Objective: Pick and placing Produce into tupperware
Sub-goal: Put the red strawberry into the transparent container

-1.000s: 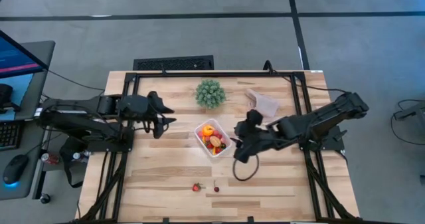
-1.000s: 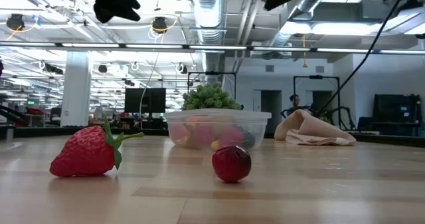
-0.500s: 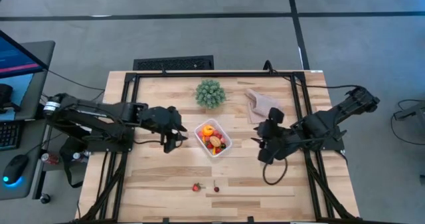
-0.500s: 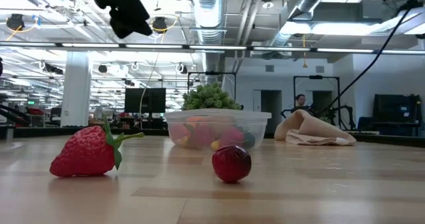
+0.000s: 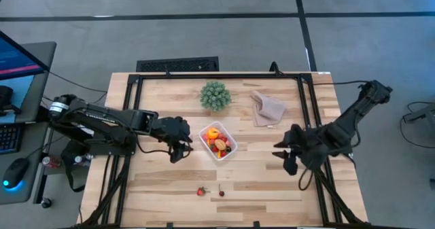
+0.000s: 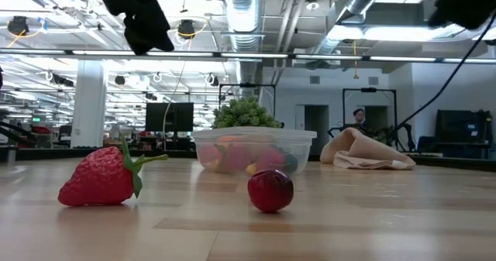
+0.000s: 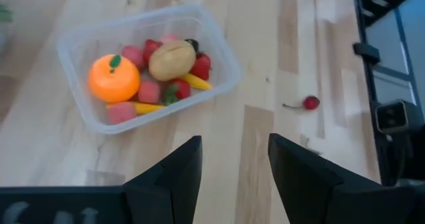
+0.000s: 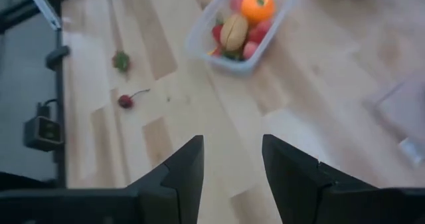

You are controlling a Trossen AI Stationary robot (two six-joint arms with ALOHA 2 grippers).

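Your clear tupperware (image 5: 218, 141) sits near the middle of the wooden table (image 5: 156, 185), already loaded with toy produce: an orange (image 7: 113, 78), a tan potato-like piece (image 7: 171, 59), several red pieces and a couple of yellow slivers. You can see the same pile from the right wrist view, orange uppermost in the tub (image 8: 243, 24).

Two pieces of produce lie outside it, toward the front edge of the table: a strawberry (image 6: 101, 176) with a green stem, and beside it a dark red cherry (image 6: 270, 191). From above they lie close together but apart, strawberry (image 5: 200, 191) on the left, cherry (image 5: 221, 193) on the right. Both rest on bare wood, well apart from the container.

Your left gripper (image 5: 181, 149) hangs above the table just left of the tupperware; its fingers (image 7: 178, 174) stand parted with bare wood showing between them, gripping nothing. Your right gripper (image 5: 285, 159) hangs over the table's right side, well clear of the container, its fingers (image 8: 183, 167) likewise parted and empty.

Behind the tub you have a green spiky plant (image 5: 215, 95) and, to its right, a crumpled beige cloth (image 5: 267, 108). I can read no labels or writing on any of these things.
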